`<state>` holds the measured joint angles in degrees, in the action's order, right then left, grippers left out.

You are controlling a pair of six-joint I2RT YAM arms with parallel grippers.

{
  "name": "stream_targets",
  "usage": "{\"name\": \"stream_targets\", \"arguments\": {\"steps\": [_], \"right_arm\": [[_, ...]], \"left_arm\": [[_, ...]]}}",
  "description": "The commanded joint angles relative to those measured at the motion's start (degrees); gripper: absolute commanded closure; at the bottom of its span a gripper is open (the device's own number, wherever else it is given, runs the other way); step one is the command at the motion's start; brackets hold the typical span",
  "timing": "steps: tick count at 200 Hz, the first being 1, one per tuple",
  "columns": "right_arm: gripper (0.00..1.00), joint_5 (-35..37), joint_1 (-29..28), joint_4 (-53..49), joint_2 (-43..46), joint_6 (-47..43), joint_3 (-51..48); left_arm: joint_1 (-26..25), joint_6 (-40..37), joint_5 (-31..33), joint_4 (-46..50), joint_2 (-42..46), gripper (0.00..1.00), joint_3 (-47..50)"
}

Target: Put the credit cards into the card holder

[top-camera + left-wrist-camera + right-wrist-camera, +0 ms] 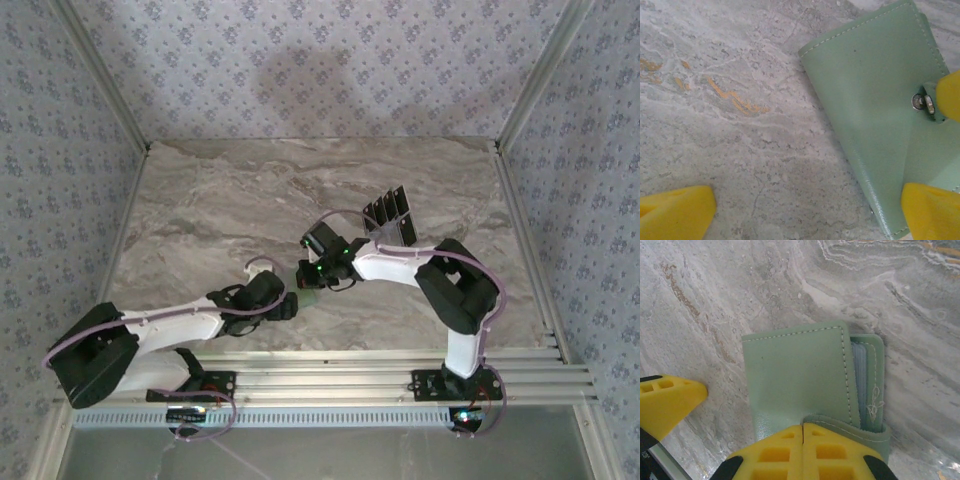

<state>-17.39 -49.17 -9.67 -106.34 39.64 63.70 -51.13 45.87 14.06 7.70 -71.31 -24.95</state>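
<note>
We find the right gripper [803, 427] pressed together, pinching the card holder [795, 375], which extends toward 12 o'clock. The left gripper [802, 212] stands spread, card holder at its 2 o'clock.

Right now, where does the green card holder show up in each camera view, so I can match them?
Top external: card holder mid-table at the right gripper tip, mostly hidden, a pale sliver.
Left wrist: right half of the picture, tilted, metal snap near the right edge.
Right wrist: centre, just above the closed gripper.
Shared landmark: the right gripper's yellow fingers pinching the holder's strap.
</note>
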Motion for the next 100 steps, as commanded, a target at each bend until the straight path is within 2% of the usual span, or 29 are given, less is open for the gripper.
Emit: {"name": "stream_targets", "arguments": {"steps": [1, 57, 100], "right_arm": [[1.00, -0.6, -0.5, -0.6, -1.5, 0.7, 1.1], [1.00, -0.4, -0.6, -0.8, -1.7, 0.8, 0.6], [1.00, -0.3, -0.5, -1.4, -2.1, 0.7, 0.9]], "left_arm": [[0.3, 0.7, -3.2, -0.7, -1.3, 0.02, 2.6], [1.3, 5.8, 5.0, 6.9, 10.6, 0.02, 3.1], [5.7, 6.0, 3.9, 10.0, 14.3, 0.03, 3.1]]}}
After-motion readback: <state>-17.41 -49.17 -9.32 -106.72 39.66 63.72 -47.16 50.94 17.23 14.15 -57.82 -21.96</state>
